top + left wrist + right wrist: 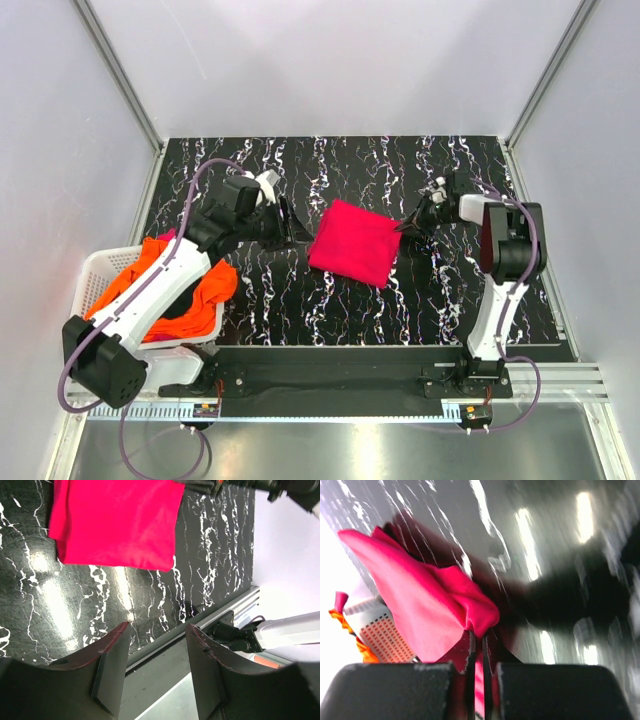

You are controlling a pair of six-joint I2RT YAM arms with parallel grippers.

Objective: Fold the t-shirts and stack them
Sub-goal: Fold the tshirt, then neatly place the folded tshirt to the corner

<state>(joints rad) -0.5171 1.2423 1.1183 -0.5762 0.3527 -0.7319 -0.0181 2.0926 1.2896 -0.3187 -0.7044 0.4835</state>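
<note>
Marble table (440,290): one magenta shirt (355,243), one basket (95,270); right gripper (477,639) clamps shirt, left gripper (157,630) apart.

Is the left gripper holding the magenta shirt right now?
No, the left gripper is open with nothing between its fingers, and the magenta shirt lies apart from it.

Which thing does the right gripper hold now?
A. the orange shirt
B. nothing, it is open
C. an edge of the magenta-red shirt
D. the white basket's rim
C: the right wrist view shows the right gripper closed on a pinched fold of the magenta-red shirt.
</note>
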